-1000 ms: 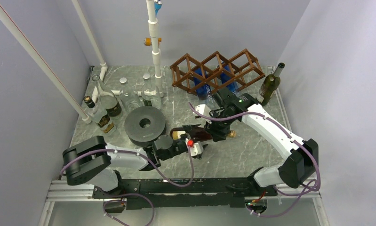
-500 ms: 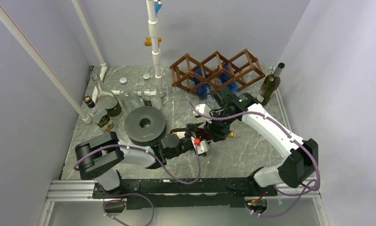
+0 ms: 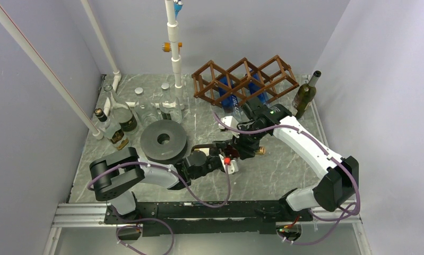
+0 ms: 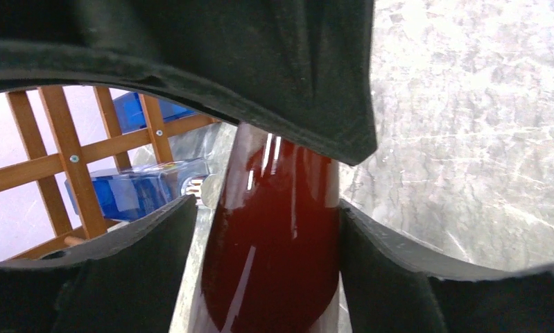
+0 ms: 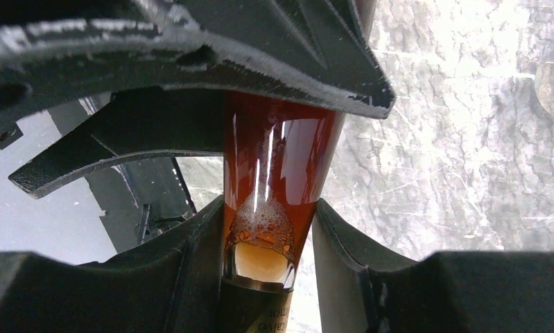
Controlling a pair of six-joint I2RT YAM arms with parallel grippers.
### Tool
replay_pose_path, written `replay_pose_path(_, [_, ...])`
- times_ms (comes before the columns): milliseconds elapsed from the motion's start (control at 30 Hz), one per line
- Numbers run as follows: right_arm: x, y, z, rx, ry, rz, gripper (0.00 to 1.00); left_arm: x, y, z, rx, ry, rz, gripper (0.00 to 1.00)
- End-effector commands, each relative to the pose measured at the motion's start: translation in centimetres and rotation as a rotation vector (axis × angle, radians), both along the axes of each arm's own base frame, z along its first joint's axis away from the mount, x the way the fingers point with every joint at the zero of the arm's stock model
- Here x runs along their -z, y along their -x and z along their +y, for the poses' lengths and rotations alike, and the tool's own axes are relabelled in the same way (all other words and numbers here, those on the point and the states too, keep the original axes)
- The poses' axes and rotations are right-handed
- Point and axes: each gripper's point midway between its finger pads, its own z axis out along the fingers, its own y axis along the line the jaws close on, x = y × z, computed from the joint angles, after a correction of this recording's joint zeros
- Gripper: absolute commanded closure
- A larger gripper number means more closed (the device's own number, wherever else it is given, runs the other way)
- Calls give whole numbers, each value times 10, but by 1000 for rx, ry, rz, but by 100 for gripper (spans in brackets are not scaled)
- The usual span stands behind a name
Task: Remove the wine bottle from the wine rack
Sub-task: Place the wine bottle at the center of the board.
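The wine bottle (image 3: 212, 150), brown glass with a gold cap, hangs level above the table in front of the wine rack (image 3: 245, 79), clear of it. My right gripper (image 3: 248, 147) is shut on its neck; in the right wrist view the wine bottle (image 5: 277, 166) sits pinched between the fingers of that gripper (image 5: 268, 208). My left gripper (image 3: 223, 159) straddles the bottle's body. In the left wrist view the wine bottle (image 4: 274, 236) touches the right finger (image 4: 385, 277), while a strip of table shows beside the left finger (image 4: 121, 277). The wine rack (image 4: 59, 149) lies behind.
Blue bottles (image 3: 228, 98) lie in the rack's lower cells. A green bottle (image 3: 304, 96) stands right of the rack by the wall. A black round disc (image 3: 163, 140) sits left of centre, several bottles (image 3: 119, 119) beyond it. A white pipe post (image 3: 175, 53) rises at the back.
My left arm has reached rightward until its fingers surround the bottle's body, and its jaws have narrowed. The right gripper and the bottle have stayed put.
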Motion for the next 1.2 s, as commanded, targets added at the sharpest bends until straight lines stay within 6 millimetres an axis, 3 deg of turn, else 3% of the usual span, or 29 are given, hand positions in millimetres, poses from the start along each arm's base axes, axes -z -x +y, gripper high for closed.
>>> replay_pose_path(0, [-39,-10,27,-49,-172,-75,100,-18,-5,-5,-10,29,-37,28])
replay_pose_path(133, [-40,-10,27,-47,-177,-72,100,-17,-4,-6,-3,22,-34,42])
replay_pose_path(333, [-41,-9,27,-45,-185,-64,100,-19,-8,-3,-34,21,-26,100])
replay_pose_path(400, [-42,-9,27,-43,-190,-61,100,-23,-9,-1,-49,38,-25,100])
replay_pose_path(600, [-49,-7,26,-39,-219,-43,58,-33,-3,7,-41,100,-13,100])
replay_pose_path(767, [-52,-4,24,-41,-239,-39,37,-39,-2,14,-45,136,-5,100])
replay_pose_path(967, [-60,0,23,-44,-277,-29,24,-41,-2,17,-42,160,5,100])
replay_pose_path(1167, [-99,-6,8,-1,-440,-25,18,-44,-2,21,-45,188,27,100])
